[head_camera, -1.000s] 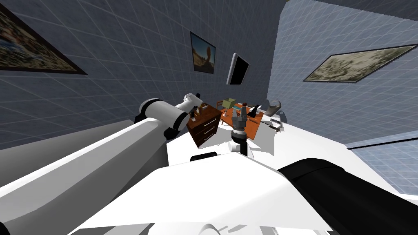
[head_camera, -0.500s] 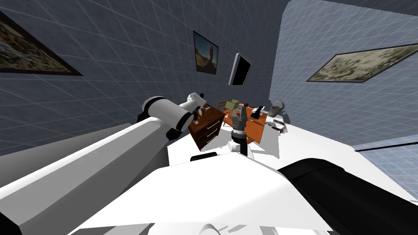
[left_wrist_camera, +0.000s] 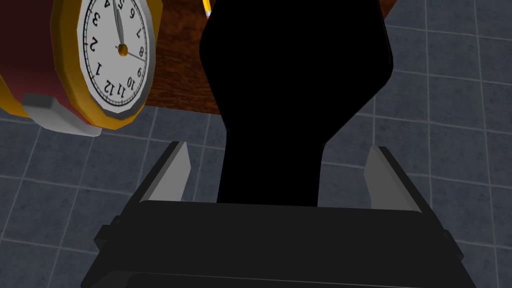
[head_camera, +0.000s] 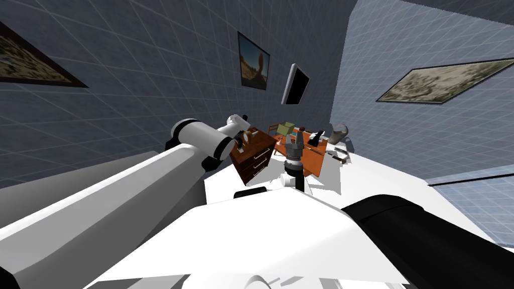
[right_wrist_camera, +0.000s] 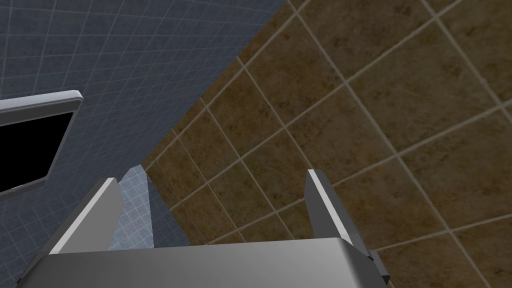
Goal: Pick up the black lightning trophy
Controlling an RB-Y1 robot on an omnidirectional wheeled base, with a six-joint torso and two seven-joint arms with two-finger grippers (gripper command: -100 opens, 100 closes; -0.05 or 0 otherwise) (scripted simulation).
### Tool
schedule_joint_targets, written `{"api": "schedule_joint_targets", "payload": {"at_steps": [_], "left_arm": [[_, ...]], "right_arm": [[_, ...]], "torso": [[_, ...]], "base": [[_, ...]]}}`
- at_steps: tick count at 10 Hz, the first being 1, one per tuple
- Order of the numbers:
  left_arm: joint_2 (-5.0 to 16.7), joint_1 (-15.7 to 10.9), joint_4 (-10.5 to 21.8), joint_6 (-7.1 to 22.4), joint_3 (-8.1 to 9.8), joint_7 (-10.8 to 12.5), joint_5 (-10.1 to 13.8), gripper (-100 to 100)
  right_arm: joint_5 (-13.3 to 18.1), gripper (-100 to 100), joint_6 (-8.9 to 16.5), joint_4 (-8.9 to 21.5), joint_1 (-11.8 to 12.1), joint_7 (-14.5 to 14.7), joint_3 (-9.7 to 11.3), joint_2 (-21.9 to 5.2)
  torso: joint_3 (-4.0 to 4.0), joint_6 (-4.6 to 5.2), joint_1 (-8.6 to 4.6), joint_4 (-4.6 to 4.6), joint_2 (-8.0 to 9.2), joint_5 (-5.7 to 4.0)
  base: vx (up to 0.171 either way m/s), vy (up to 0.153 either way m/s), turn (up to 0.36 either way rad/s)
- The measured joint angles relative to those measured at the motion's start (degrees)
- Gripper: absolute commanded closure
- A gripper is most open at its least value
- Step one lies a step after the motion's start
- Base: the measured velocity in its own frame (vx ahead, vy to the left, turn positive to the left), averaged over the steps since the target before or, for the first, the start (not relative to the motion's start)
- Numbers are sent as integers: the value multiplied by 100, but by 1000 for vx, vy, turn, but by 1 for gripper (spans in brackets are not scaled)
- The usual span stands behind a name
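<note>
The black lightning trophy (left_wrist_camera: 295, 75) stands on the brown dresser top (left_wrist_camera: 175, 75) as a plain black shape that widens away from my hand. My left gripper (left_wrist_camera: 277, 167) is open with the trophy's narrow lower part between its fingers (left_wrist_camera: 172, 172). There is a gap on each side, so neither finger touches it. In the head view my left arm reaches to the top of the dresser (head_camera: 253, 155). My right gripper (head_camera: 298, 136) points upward in front of me, open and holding nothing, as the right wrist view (right_wrist_camera: 215, 200) also shows.
A yellow-rimmed clock (left_wrist_camera: 117, 55) with a dark red body stands on the dresser close beside the trophy, and a yellow pencil tip (left_wrist_camera: 206, 7) lies behind it. Past the dresser is an orange desk (head_camera: 313, 155) with small items and a grey bin (head_camera: 339, 131).
My head camera has shifted a little, so the room sits slightly differently. My left arm has stayed at the dresser top, and the right arm has kept still.
</note>
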Motion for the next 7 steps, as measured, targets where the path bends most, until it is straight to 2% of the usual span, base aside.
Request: {"api": "schedule_joint_targets", "payload": {"at_steps": [1, 2, 3, 4, 5, 6, 7], "left_arm": [[154, 131, -63, -107, 93, -147, -51, -100], [323, -80, 52, -463, 239, -285, -53, -100], [434, 70, -69, -426, 285, -422, -76, -100], [526, 195, -61, -323, 345, -534, -117, -100], [683, 111, 72, -542, 456, -658, -140, -100], [733, 9, 146, -787, 502, -693, -159, -100], [807, 111, 164, -770, 524, -771, -157, -100]], "right_arm": [[0, 0, 0, 0, 0, 0, 0, 1], [0, 0, 0, 0, 0, 0, 0, 1], [0, 0, 0, 0, 0, 0, 0, 0], [0, 0, 0, 0, 0, 0, 0, 0], [0, 0, 0, 0, 0, 0, 0, 0], [0, 0, 0, 0, 0, 0, -1, 0], [0, 0, 0, 0, 0, 0, -1, -1]], "torso": [[-9, -2, -12, -8, -9, -2], [-10, 0, -22, -5, -16, -6], [-19, 2, -8, -15, -24, -1], [-21, 2, 3, -15, -28, 1], [-18, 2, -1, -12, -24, 0], [-16, 8, 2, -9, -24, 0], [-20, 7, 17, -11, -30, 4]], "base": [[-24, -168, -12], [-9, -118, 1], [-14, -89, -24], [-32, -106, -30], [-24, -80, 7], [-4, -30, -3], [0, 0, 0]]}}
